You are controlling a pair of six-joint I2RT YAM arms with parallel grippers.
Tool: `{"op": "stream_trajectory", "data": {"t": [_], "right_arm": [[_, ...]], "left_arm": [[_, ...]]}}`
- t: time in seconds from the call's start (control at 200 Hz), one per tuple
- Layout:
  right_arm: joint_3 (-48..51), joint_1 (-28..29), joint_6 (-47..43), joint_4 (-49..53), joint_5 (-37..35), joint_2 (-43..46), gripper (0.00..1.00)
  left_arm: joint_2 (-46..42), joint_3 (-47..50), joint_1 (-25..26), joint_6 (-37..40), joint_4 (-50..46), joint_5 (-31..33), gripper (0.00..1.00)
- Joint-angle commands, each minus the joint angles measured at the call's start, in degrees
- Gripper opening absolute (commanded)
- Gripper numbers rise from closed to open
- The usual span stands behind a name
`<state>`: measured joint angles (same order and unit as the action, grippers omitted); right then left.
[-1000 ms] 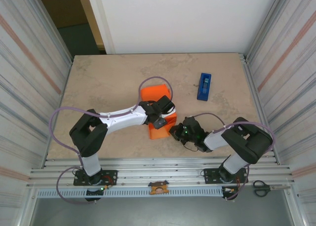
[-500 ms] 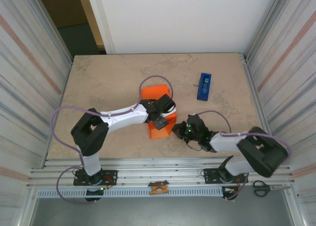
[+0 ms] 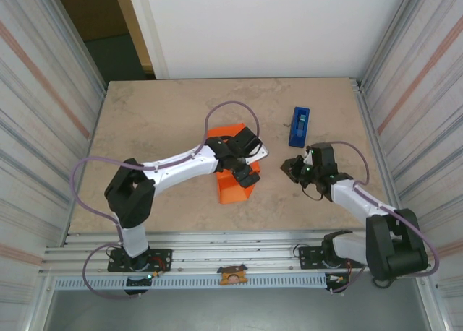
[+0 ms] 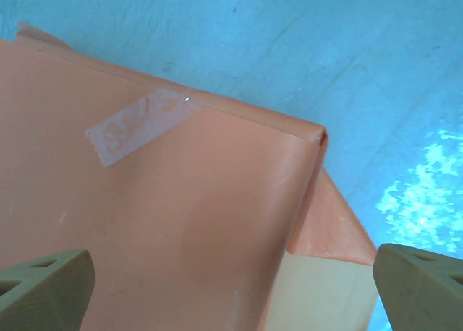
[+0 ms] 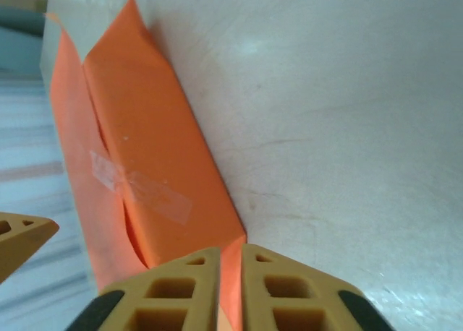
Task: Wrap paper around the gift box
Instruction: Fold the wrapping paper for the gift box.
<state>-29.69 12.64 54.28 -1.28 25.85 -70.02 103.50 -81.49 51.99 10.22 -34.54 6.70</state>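
Observation:
The orange paper is folded around the gift box, which lies hidden under it at the table's middle. A strip of clear tape holds a seam down, and a loose flap sticks out at one corner. My left gripper hovers over the parcel's right side. In the left wrist view the gripper is wide open, its fingertips far apart with nothing between them. My right gripper stands apart, to the right of the parcel. Its fingers leave a narrow slit and hold nothing; the taped parcel lies beyond them.
A blue tape dispenser lies at the back right, just beyond the right gripper. Striped curtains close the table on both sides. Scissors rest on the rail at the near right. Bare tabletop spreads left and behind the parcel.
The right gripper left the parcel's near right corner, swung right and farther back, and its jaws parted slightly. The left gripper opened wider and shifted a little right over the parcel.

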Motion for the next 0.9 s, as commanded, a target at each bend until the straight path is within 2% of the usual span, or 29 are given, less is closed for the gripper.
{"op": "stream_trajectory", "data": {"t": [0.0, 0.105, 0.18, 0.336, 0.386, 0.521, 0.696, 0.897], "right_arm": [[-5.47, -0.26, -7.16, 3.22, 6.42, -3.91, 0.26], [-11.35, -0.11, -9.8, 3.45, 10.86, -10.18, 0.38], [-15.13, 0.28, -11.26, 3.43, 13.19, -14.39, 0.48], [-22.18, 1.0, -12.67, 3.19, 19.41, -23.8, 0.55], [-23.47, 1.53, -12.53, 2.86, 20.64, -26.01, 0.61], [-24.97, 3.05, -12.44, 2.38, 23.42, -29.54, 0.64], [-20.73, 5.16, -8.5, -2.32, 24.35, -28.68, 0.66], [-16.1, 8.12, -5.27, -5.71, 23.3, -26.21, 0.66]], "left_arm": [[-6.78, 1.51, -3.22, -6.27, 1.05, -4.09, 0.99], [-12.36, 7.53, -9.6, -14.9, 4.91, -9.13, 0.99], [-15.92, 13.73, -15.12, -22.66, 9.19, -15.08, 0.99], [-17.54, 24.6, -26.29, -36.55, 19.34, -29.87, 0.99], [-16.72, 26.18, -28.36, -39.11, 22.15, -33.67, 0.99], [-12.65, 25.51, -29.71, -41.24, 24.86, -37.56, 0.99], [-5.33, 21.68, -29.66, -40.61, 25.12, -40.74, 0.99], [-1.49, 18.92, -29.56, -40.03, 25.62, -42.55, 0.99]]}}
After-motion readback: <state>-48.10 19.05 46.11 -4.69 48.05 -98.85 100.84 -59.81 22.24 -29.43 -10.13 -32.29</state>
